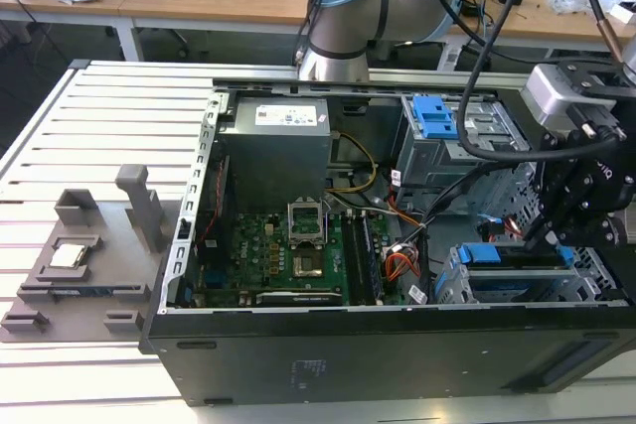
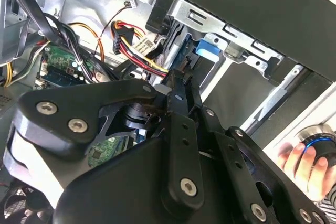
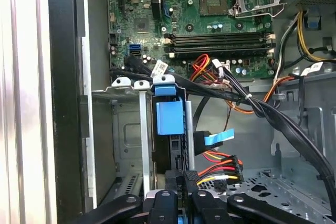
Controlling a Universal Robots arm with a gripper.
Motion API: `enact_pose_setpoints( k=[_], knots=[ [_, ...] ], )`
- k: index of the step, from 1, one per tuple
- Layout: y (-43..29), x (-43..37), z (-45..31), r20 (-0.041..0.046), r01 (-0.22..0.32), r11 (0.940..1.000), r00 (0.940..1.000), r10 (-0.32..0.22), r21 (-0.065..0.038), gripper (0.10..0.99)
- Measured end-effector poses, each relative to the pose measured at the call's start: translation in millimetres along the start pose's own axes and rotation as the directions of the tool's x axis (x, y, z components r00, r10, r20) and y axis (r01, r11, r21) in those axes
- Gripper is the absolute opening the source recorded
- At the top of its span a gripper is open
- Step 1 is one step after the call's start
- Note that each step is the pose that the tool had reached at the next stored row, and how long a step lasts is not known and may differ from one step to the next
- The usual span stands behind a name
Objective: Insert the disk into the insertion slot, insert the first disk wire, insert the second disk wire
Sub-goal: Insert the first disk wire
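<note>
**A:** Start at the near side. Where is the disk?

**B:** Just behind the black sheet-metal case wall [image 1: 348,364], at the exterior view's right. The flat hard disk in its bright blue plastic caddy [image 1: 492,254] lies down inside the low silver-grey perforated insertion slot [image 1: 450,283]. In the first wrist view its blue end tab rises above the slot's rim. I judge the disk seated, with the tab left proud so it can be pulled out again.

**A:** And the tool?

**B:** The black linkage tool [image 1: 543,235] hangs over the disk's end, reaching down into the case. Nearest it is a black plug with red, yellow and black wires [image 3: 220,167]. Just beyond that is a black plug with a flat blue tab [image 3: 212,140]. Both sit close beside the disk's end, but I cannot tell whether either is pushed home. The tool is nearly together and seems clamped on something, but I cannot tell what.

**A:** Any room to move?

**B:** Little, I think. The slot's metal walls flank the disk and the case wall rises on the near side. A thick black cable bundle [image 3: 273,114] sweeps across on the far side. The bare perforated floor beside the plugs looks like the only open room.

**A:** Farther back?

**B:** The green motherboard [image 1: 288,245] lies flat toward the exterior view's left. Behind the slot stands a taller grey cage with a blue clip [image 1: 437,126]. The grey robot arm with pale blue joint caps [image 1: 348,7] is beyond the case's far wall. The case itself rests on the white slatted tabletop [image 1: 60,146].
</note>
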State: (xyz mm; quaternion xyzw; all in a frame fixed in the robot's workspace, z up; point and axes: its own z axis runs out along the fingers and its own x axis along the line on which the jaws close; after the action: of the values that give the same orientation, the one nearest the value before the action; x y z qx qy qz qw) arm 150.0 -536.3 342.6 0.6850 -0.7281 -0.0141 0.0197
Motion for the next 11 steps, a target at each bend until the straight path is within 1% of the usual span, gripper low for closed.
enact_pose_setpoints(
  k=[3, 11],
  knots=[
    [-2.1, -2.8, 0.0, -0.0004, 0.009, 1.0000, 1.0000, -0.009, 0.000, 0.169],
    [-3.6, -3.0, 2.6, -0.0012, 0.022, 0.9998, 0.9998, -0.022, 0.000, 0.169]
  ],
)
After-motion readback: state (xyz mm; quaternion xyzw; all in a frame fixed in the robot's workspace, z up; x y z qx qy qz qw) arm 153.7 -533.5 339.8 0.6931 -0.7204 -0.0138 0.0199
